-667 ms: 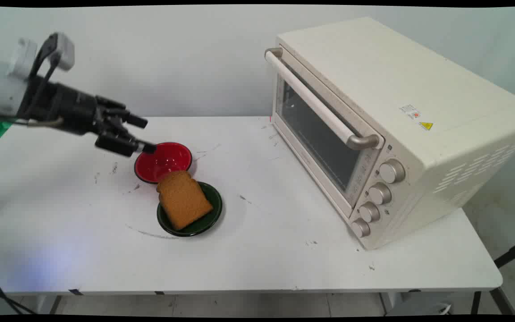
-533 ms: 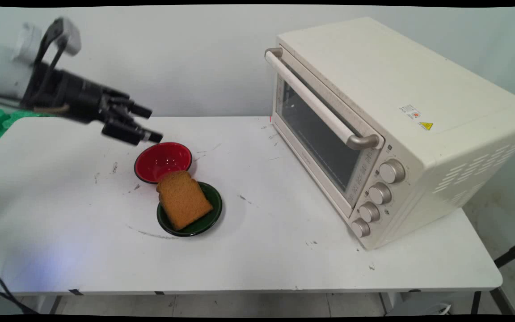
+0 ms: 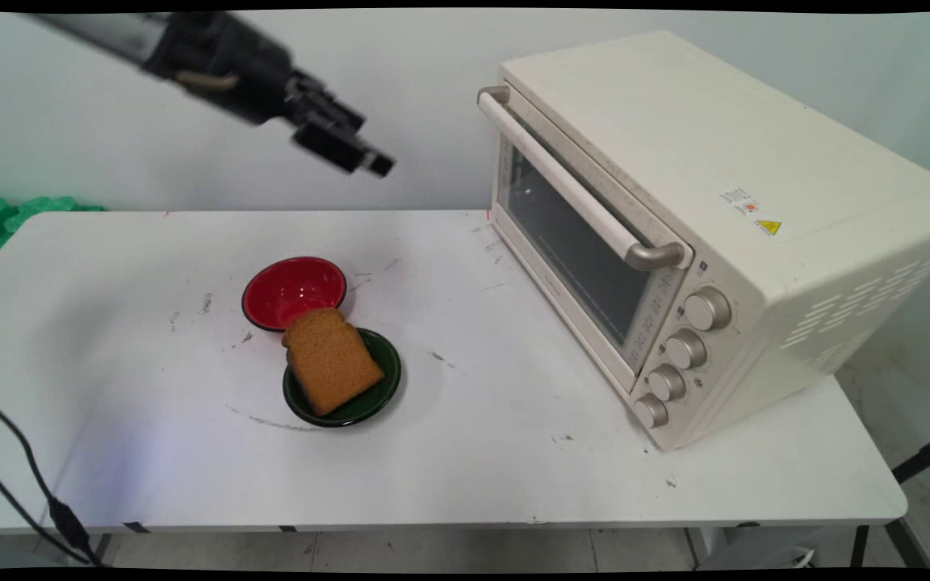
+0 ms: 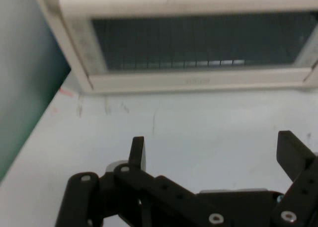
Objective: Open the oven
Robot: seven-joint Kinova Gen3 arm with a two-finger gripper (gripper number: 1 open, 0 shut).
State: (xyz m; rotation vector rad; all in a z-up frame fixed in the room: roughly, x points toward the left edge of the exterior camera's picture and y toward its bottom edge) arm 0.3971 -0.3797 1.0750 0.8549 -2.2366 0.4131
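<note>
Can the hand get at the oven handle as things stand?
Probably yes: the open hand hangs in the air, facing the oven handle, with nothing between them.

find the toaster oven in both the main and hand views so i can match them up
Main view: the toaster oven stands on the right half of the table, its glass door facing left toward the gripper.
Hand view: the toaster oven spans the top of the picture, door glass facing the camera, beyond the open gripper.
Shared landmark: the oven's cream door handle, the pale bar along the top edge in the hand view.
</note>
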